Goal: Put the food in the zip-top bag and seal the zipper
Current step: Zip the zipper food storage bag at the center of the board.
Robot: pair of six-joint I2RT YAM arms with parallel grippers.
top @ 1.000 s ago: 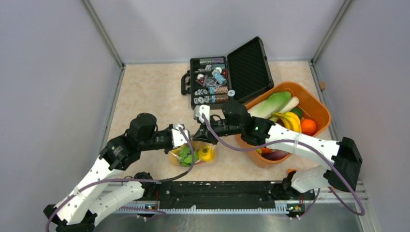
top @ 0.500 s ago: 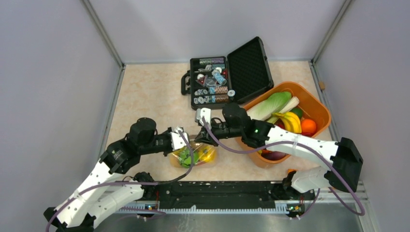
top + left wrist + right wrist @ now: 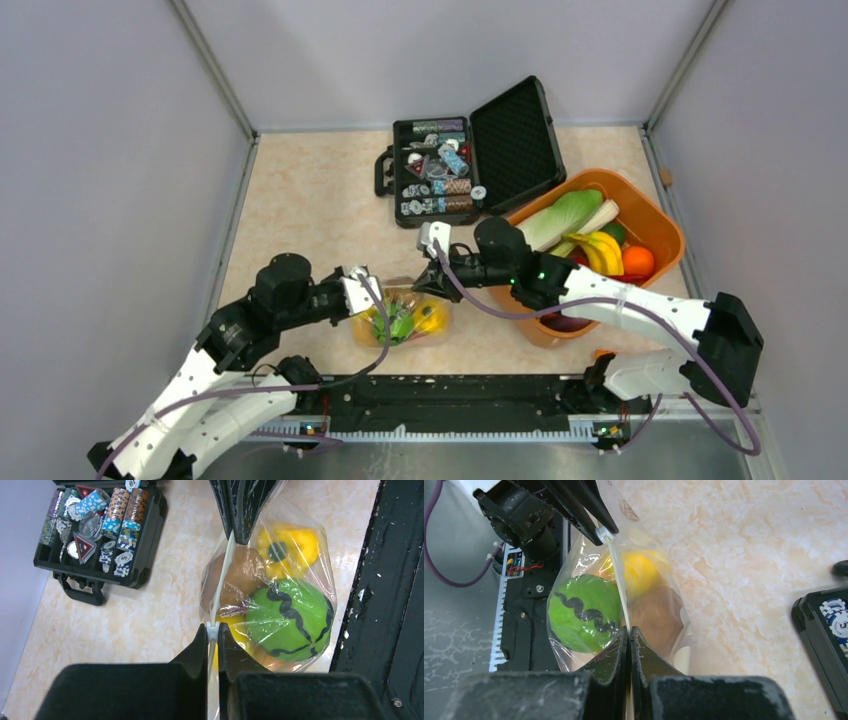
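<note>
Beige, marble-patterned counter (image 3: 300, 200) is carrying everything in view. On its right side an orange oval tub (image 3: 680, 240) is holding spare toy produce, and behind that a black case (image 3: 515, 125) is lying open with poker chips inside. Near the front rail (image 3: 450, 392), between the two arms, the zip-top bag (image 3: 402, 320) is lying loaded.

The left end effector (image 3: 212, 628) is clamping one end of the bag's top edge, its fingers closed on the plastic. The right end effector (image 3: 629, 630) is clamping the opposite end in the same way, with no gap showing.

Inside the bag the food is sitting packed together: a green watermelon towards the rail, a yellow pepper (image 3: 289, 545) beside it, and a brownish peach (image 3: 234, 577) pressing against the top edge.

The zipper (image 3: 222, 575) is running as a thin, straight, taut strip from one end effector to the other, so its long axis is lying along the line joining them. The bag's body is bulging off to the rail side. Both arms are already gripping the strip, so neither is nearer.

Loading appears complete and sealing appears to be the step in hand. Whether the ridges are mating along the free middle span cannot be told. The coming move probably depends on one end effector travelling along that axis while the other is anchoring its end.
</note>
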